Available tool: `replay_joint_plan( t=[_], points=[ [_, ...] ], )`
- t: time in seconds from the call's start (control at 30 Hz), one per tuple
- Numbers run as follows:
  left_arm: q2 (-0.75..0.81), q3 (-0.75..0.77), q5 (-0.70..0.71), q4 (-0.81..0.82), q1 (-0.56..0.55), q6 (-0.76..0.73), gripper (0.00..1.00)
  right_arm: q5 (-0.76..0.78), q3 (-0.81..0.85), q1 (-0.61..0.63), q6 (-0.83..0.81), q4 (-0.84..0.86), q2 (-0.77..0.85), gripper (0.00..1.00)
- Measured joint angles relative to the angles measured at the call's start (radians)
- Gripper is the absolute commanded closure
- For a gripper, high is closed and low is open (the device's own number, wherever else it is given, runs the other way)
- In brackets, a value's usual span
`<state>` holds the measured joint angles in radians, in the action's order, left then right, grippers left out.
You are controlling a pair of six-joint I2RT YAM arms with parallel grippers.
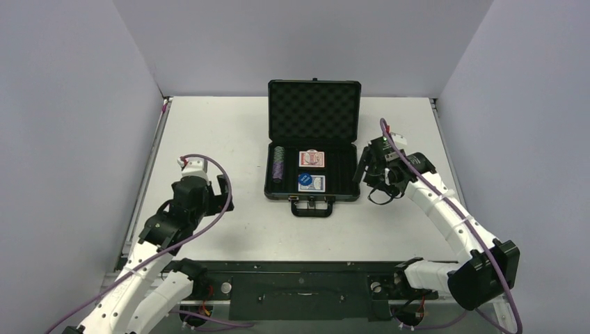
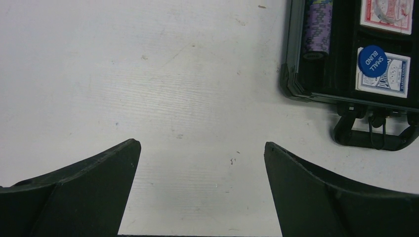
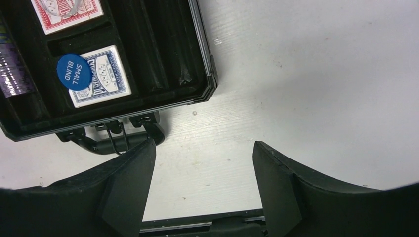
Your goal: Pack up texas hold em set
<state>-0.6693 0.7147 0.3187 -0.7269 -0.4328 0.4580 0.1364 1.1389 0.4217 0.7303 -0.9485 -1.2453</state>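
Note:
The black case (image 1: 269, 174) of the texas hold em set lies open mid-table, foam-lined lid (image 1: 314, 111) upright, handle (image 1: 312, 207) toward me. Inside are a purple and green chip stack (image 1: 278, 165), a red deck (image 1: 312, 159) and a blue deck (image 1: 316, 184) with a blue "small blind" disc (image 1: 305, 178) on its corner. My left gripper (image 1: 224, 193) is open over bare table left of the case (image 2: 291, 74). My right gripper (image 1: 367, 169) is open beside the case's right front corner (image 3: 200, 59), left finger near the handle (image 3: 113, 140). Neither holds anything.
White walls close the table in at the left, right and back. A black mounting rail (image 1: 299, 278) with both arm bases runs along the near edge. White tabletop (image 1: 209, 132) lies on both sides of the case.

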Motion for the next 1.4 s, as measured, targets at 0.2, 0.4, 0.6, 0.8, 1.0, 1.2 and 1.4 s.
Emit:
replay_joint_plan(
  t=[0.2,0.4,0.6,0.8,1.0,1.2,1.4],
  points=[
    [-0.002,-0.014,-0.014,0.063,0.001,-0.017,0.04,-0.087,-0.006,-0.085,-0.016,0.032,0.030,0.33],
    [-0.039,-0.016,-0.089,0.090,0.001,-0.025,0.04,-0.252,0.158,-0.200,-0.050,0.053,-0.066,0.33],
    [-0.042,-0.016,-0.160,0.087,0.001,-0.025,0.04,-0.388,0.362,-0.270,-0.026,0.123,-0.247,0.35],
    [-0.001,-0.035,-0.174,0.104,0.001,-0.025,0.04,-0.509,0.545,-0.314,0.070,0.214,-0.455,0.36],
    [-0.043,-0.043,-0.216,0.114,0.001,-0.025,0.04,-0.596,0.684,-0.343,0.200,0.358,-0.623,0.39],
    [-0.068,-0.046,-0.258,0.129,0.001,-0.025,0.04,-0.638,0.724,-0.392,0.353,0.544,-0.710,0.50],
    [-0.067,-0.059,-0.277,0.152,0.001,-0.025,0.04,-0.671,0.810,-0.471,0.461,0.689,-0.814,0.62]
  ],
)
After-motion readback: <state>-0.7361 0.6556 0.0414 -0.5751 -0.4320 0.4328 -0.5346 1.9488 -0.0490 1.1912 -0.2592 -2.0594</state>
